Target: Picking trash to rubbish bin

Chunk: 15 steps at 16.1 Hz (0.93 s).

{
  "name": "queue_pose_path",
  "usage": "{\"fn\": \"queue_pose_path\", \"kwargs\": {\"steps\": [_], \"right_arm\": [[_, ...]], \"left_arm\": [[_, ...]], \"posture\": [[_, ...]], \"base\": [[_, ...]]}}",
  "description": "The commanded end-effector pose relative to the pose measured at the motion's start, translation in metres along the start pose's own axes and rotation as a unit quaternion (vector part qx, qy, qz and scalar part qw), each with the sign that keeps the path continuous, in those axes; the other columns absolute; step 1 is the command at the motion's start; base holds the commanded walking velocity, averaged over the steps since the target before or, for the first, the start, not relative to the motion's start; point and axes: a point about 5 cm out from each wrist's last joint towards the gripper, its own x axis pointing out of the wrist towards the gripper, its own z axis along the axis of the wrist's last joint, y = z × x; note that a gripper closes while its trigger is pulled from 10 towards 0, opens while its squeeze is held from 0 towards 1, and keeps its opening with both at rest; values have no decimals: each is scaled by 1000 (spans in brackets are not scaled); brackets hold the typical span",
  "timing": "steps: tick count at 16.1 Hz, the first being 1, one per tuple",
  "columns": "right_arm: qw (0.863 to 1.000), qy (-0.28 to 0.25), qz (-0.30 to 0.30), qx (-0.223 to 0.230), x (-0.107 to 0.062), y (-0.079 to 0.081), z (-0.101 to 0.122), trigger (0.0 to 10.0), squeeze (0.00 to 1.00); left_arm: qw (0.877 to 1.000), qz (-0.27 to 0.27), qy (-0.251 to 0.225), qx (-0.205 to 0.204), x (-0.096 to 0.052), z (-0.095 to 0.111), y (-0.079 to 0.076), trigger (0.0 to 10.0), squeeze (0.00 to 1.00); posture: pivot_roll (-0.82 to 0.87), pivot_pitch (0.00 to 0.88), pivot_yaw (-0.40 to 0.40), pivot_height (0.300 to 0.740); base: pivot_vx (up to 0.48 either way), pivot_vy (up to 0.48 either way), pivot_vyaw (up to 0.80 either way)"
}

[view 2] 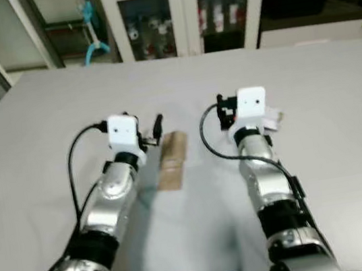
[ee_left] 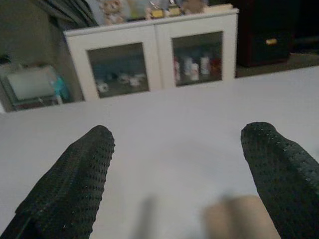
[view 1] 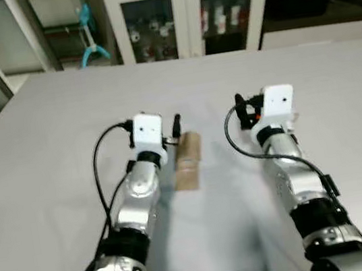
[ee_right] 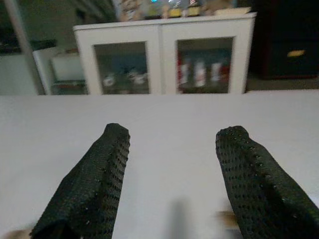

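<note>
My left pincer (ee_left: 177,164) gapes wide, low over the grey surface (view 1: 47,149), brown cardboard trash (view 1: 187,160) just beside it. My right pincer (ee_right: 172,172) gapes wide too, near that trash.

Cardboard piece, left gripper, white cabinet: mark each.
cardboard piece (view 1: 188,161), left eye view, middle of its top face.
left gripper (ee_left: 177,174), left wrist view, midway between its fingertips.
white cabinet (view 1: 188,13), left eye view, strip between the glass doors.
</note>
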Motion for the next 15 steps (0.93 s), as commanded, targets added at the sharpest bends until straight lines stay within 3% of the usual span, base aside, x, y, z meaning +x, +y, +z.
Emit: {"fn": "queue_pose_path", "kwargs": {"steps": [1,7,15], "right_arm": [[1000,3,13,2,1,9,0,10000,0],[1000,5,16,2,0,9,-1,10000,0],[1000,8,17,2,-2,10,-4,10000,0]], "left_arm": [[1000,5,3,-1,-2,-2,4,10000,0],[1000,4,6,3,-2,-3,3,10000,0],[1000,8,5,10,-2,-2,6,10000,0]], "posture": [[32,17,41,740],[33,12,42,740],[33,0,47,740]], "base": [[0,0,0],[0,0,0],[0,-284,0]]}}
